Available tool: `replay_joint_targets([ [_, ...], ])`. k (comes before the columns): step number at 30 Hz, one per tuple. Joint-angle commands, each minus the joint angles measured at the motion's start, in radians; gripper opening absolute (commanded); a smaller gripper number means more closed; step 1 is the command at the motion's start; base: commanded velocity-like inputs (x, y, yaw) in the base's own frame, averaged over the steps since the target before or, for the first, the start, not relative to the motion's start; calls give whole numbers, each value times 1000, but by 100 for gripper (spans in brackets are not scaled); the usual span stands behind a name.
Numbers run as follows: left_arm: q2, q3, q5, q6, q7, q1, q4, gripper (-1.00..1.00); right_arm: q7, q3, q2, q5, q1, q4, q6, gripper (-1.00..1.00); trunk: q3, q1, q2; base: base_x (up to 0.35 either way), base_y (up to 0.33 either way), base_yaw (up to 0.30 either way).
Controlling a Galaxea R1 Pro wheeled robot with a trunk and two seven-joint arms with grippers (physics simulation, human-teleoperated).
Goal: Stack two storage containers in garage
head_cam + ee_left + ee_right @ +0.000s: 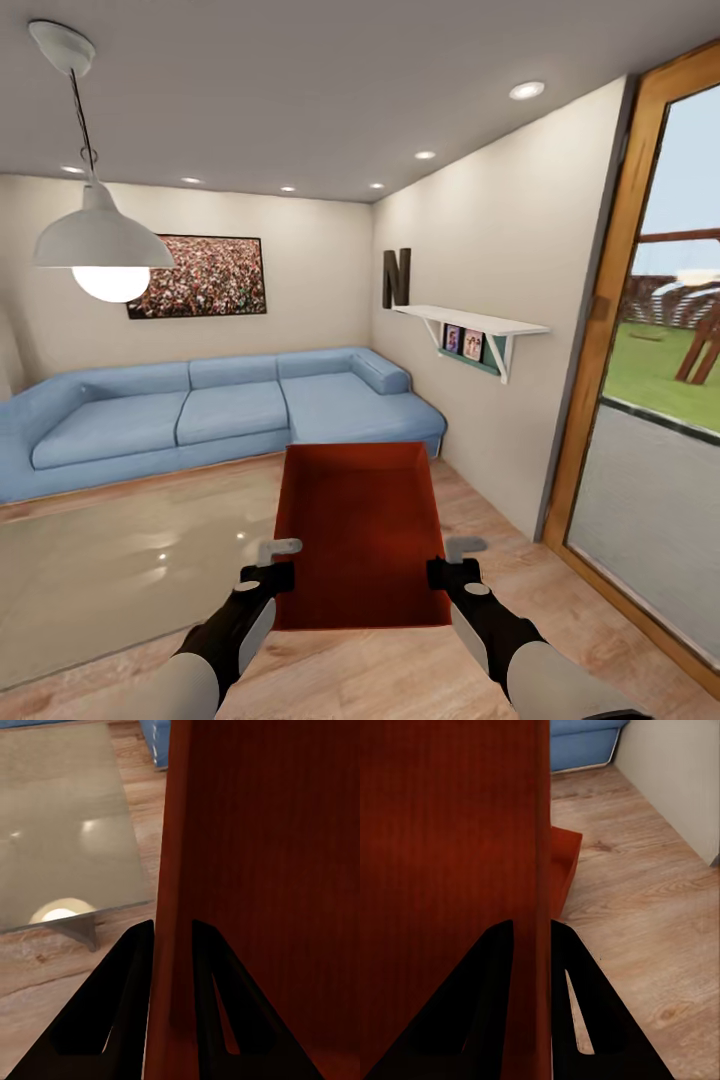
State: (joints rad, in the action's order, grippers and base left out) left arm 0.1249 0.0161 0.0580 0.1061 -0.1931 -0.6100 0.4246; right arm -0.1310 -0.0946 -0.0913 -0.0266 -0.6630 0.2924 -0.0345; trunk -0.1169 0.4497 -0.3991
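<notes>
Carrying one storage container in mid-air ahead of the chest, above the wood plank floor of the living room, with the garage nowhere in sight. Clamping its left side wall with the left pincer, one finger inside the wall and one outside, and clamping the right side wall in the same way with the right pincer, both grips sitting near the end closest to the robot. Judging the step in hand to be the haul toward the garage, and judging it as calling for level wrists at equal height, an unchanging spacing between the two arms so as not to be twisting or prying the thin walls, and slow turns of the base, giving room to the glass coffee table on the left and the wood-framed glass door on the right. Looking at the bin itself: orange-red, rectangular, lidless, low-walled, finely ribbed across the bottom, pointing lengthwise toward the blue corner sofa. Noticing in the right wrist view another orange-red corner lower down on the planks, probably belonging to the second container and not yet collected
</notes>
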Motion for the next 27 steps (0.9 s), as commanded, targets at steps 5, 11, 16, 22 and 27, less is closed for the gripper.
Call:
replay_joint_targets([
  [5, 1, -22, -4, -36, -11, -1, 5, -100, -6, 5, -8, -13, 0, -3, -2, -100, 3, 0, -1, 0, 0, 271],
  [11, 1, -22, -4, -36, -11, -1, 6, -100, -6, 5, -8, -13, 0, -3, -2, -100, 5, 0, -1, 0, 0, 273],
  [16, 1, -22, -4, -36, -11, -1, 6, -100, -6, 6, -8, -13, 0, -3, -2, -100, 7, 0, -1, 0, 0, 273],
  [22, 1, -22, -4, -36, -11, -1, 6, -100, -6, 5, -9, -13, 0, -3, -2, -100, 9, 0, -1, 0, 0, 273],
  [27, 1, -22, -4, -36, -11, -1, 7, -100, -6, 5, -8, -13, 0, -3, -2, -100, 10, 0, -1, 0, 0, 270],
])
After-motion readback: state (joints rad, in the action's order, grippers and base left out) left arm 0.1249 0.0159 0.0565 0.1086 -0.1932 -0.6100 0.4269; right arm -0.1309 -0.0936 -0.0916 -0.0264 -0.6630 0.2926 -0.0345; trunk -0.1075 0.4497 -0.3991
